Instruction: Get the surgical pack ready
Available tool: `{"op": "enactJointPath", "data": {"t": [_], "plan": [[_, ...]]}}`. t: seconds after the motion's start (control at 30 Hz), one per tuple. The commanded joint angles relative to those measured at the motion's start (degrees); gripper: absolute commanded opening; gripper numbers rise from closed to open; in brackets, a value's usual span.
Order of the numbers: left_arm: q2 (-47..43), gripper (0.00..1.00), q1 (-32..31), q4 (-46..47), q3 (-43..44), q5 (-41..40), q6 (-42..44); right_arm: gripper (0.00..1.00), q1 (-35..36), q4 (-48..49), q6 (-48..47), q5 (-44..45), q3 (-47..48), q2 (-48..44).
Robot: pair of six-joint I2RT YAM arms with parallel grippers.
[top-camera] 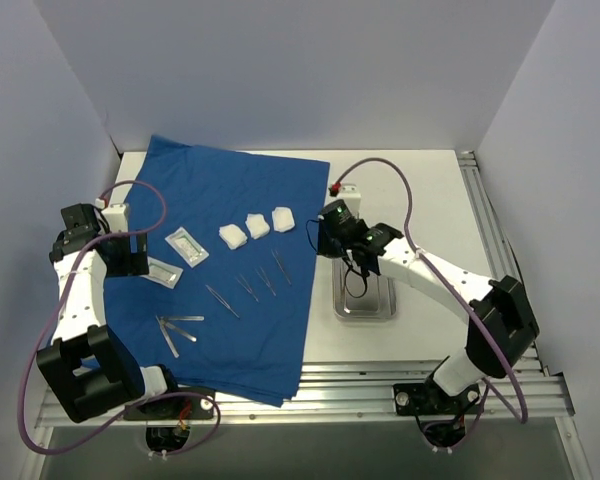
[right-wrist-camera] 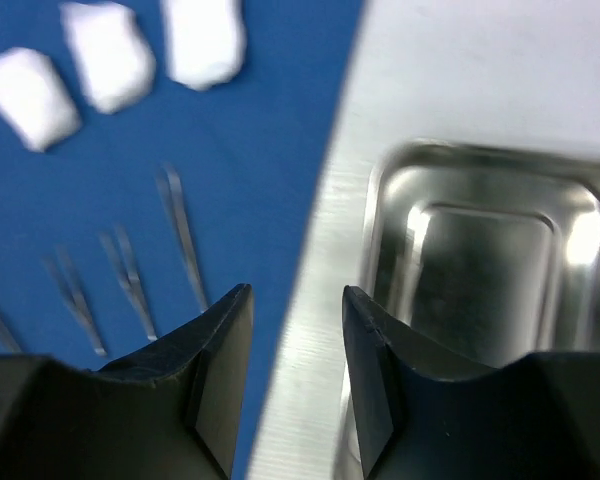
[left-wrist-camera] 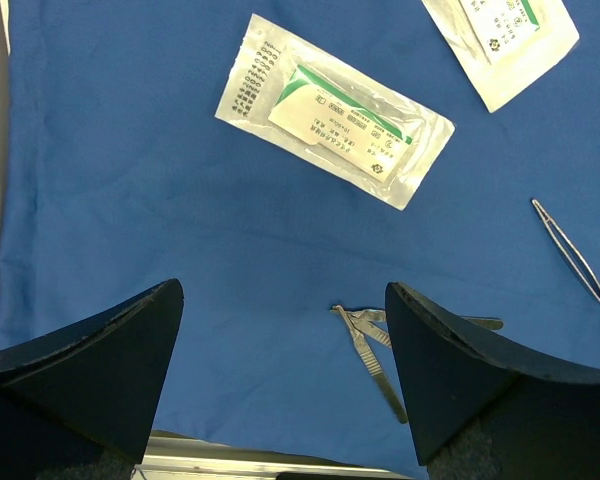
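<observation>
The big blue cloth [top-camera: 230, 190] lies flat on the table [top-camera: 420, 190]. The shiny tray [top-camera: 370, 302] sits empty just beside it. The left gripper [left-wrist-camera: 283, 300] and right gripper [right-wrist-camera: 297, 292] both gape, holding nothing. Packets [top-camera: 187, 247], gauze pads [top-camera: 257, 227] and thin tools [top-camera: 250, 288] lie loose on the cloth. I think the job has hardly started: nothing is packed or wrapped.

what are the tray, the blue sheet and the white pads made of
Tray: looks like polished steel, mirror-bright with sharp reflections. Sheet: apparently woven cloth, matte blue with soft creases. Pads: probably gauze or cotton, white with soft uneven edges; the weave is too small to tell.
</observation>
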Motion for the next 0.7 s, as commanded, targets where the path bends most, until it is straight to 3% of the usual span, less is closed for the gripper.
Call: {"op": "enactJointPath", "data": {"t": [0.0,0.23,0.4,0.43,0.67], "plan": [[-0.16,0.92,0.26,1.82,-0.06,-0.32,0.00,0.38,0.80,4.20,-4.26,-4.66,3.18,1.96],[-0.16,0.93,0.17,-1.44,0.73,-5.49,2.11,0.38,3.35,4.48,-10.40,-17.40,14.96,19.17],[-0.16,0.98,0.26,-1.79,-0.15,-4.98,1.94,0.38,4.84,2.63,-11.47,-16.72,20.84,26.40],[-0.08,0.94,0.26,-1.70,-0.23,-4.72,1.76,0.39,4.93,2.19,-11.55,-16.45,21.38,28.15],[0.36,0.94,0.17,-1.53,-0.59,-4.27,1.76,0.30,5.63,1.83,-10.85,-16.10,21.91,32.37]]}}
